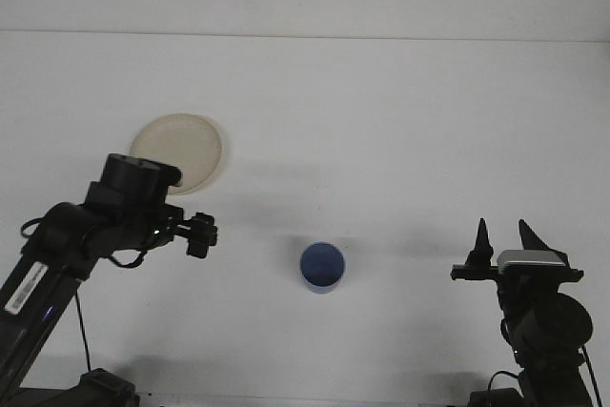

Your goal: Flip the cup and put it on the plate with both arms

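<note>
The small blue cylindrical cup (322, 265) stands near the middle of the white table (400, 121), mouth up as far as the view shows, so its long axis runs vertical. The round beige plate (177, 152) lies well apart, up and to the left. The left gripper (201, 234) hangs between plate and cup; whether its jaws are parted cannot be told. The right gripper (501, 235) sits well right of the cup, its two dark fingers spread apart and empty. A sideways approach could knock the light cup over or push it along the table.
</note>
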